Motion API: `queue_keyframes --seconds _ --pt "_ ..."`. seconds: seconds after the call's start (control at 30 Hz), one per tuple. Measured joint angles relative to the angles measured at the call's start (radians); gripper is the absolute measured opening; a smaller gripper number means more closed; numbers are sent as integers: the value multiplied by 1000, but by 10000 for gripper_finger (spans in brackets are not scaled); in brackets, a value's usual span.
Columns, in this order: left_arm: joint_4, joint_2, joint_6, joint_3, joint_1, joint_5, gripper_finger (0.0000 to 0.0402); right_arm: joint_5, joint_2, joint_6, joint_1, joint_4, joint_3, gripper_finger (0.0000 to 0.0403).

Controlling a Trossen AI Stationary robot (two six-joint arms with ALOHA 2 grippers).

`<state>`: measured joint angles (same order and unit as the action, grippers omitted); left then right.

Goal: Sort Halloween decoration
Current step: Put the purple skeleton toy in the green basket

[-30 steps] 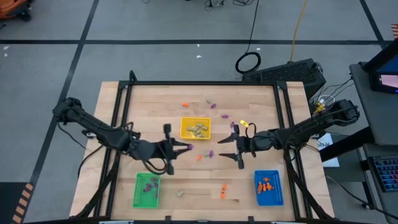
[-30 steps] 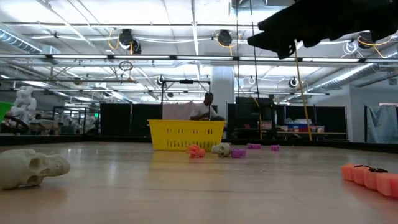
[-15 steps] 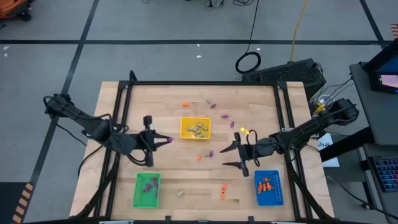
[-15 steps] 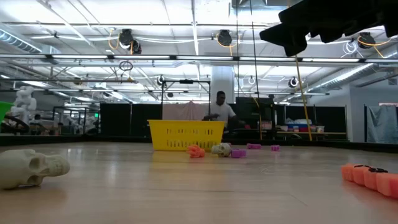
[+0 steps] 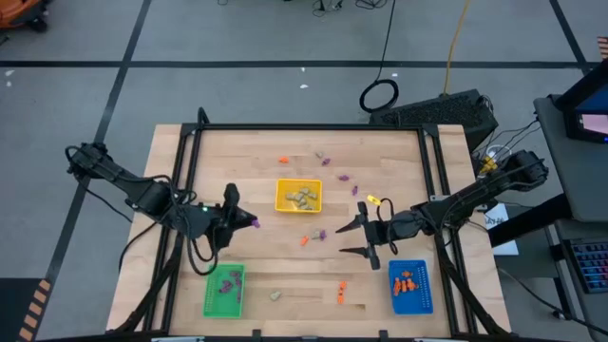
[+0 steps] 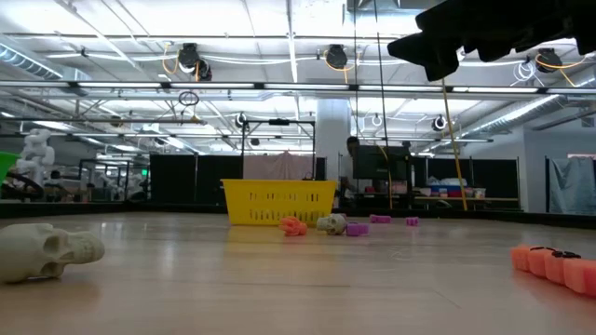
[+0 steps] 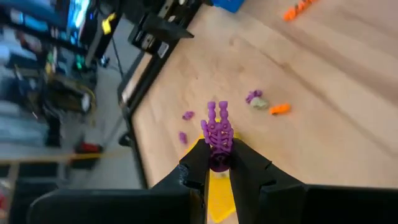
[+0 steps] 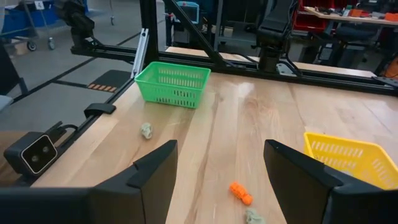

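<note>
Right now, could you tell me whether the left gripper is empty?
No, the left gripper is shut on a purple trinket that sticks out past its fingertips.

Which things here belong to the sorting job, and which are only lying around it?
Job:
- purple trinket held in the left gripper
- loose trinkets on the table
- yellow tray, green tray, blue tray
- right gripper, open, waiting

Not the job:
- cable coil on the floor
- small camera at the table's edge
</note>
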<state>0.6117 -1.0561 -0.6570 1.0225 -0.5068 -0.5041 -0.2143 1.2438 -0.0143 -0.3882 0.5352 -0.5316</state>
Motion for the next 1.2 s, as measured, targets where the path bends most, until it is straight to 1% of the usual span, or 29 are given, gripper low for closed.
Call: queue_keyframes --seconds 0.13,0.23,0.5,0.63,0.77,1.1,1.2 --pt "0 0 -140 0 0 -3 42 -1 0 0 0 9 0 226" --pt "0 0 -202 0 1 -5 42 -1 0 0 0 10 0 226" --pt "0 0 -207 0 0 -8 42 -2 0 0 0 10 0 226" --pt "-8 0 -79 0 0 -9 42 -2 0 -10 0 10 0 226" --pt "-8 0 100 0 0 -9 42 -2 0 -25 0 10 0 226" --pt "-8 0 700 0 0 8 42 -3 0 -71 0 14 0 226" --pt "-5 0 824 0 0 9 42 -3 0 -71 0 14 0 226"
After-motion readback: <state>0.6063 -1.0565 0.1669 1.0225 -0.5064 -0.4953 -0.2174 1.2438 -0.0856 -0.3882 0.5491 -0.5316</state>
